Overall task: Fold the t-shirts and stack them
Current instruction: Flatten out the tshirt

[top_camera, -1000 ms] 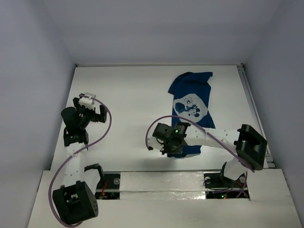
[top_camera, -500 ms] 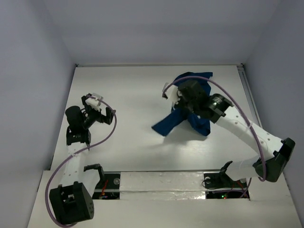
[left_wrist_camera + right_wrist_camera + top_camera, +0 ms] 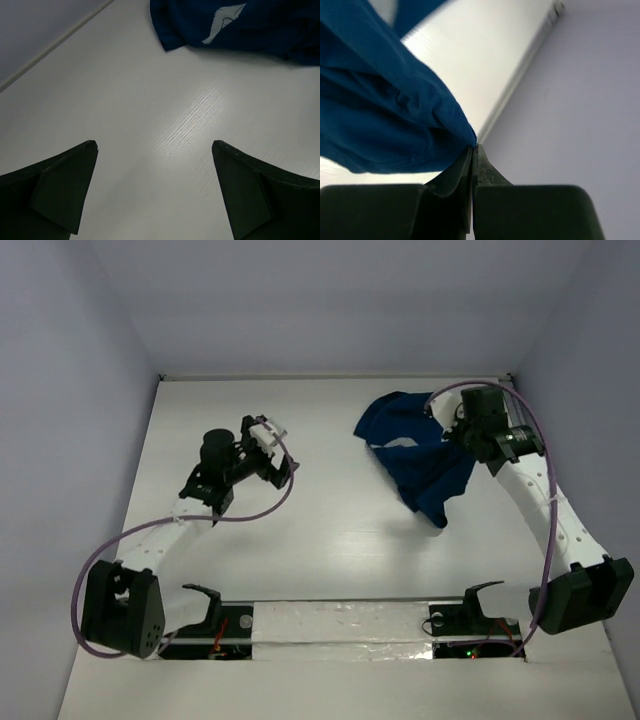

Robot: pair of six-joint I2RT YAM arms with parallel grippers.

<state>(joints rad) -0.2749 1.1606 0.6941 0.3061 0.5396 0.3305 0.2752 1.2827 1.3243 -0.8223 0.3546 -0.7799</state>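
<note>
A dark navy t-shirt lies bunched on the white table at the back right, with only a sliver of its whitish print showing. My right gripper is shut on an edge of it and holds that edge lifted near the table's right side. In the right wrist view the blue cloth hangs from the closed fingertips of the right gripper. My left gripper stands open over bare table, left of the shirt. Ahead of the left gripper lie the t-shirt's folds, apart from its fingers.
A metal rail runs along the table's right edge, close to the right gripper, and shows again as the rail below the grey wall. Walls close in the back and both sides. Both arm bases sit at the near edge.
My right arm swung from the table's near middle to the back right, carrying the shirt's edge and turning the cloth over. The left arm reached right, toward the shirt, still open.
</note>
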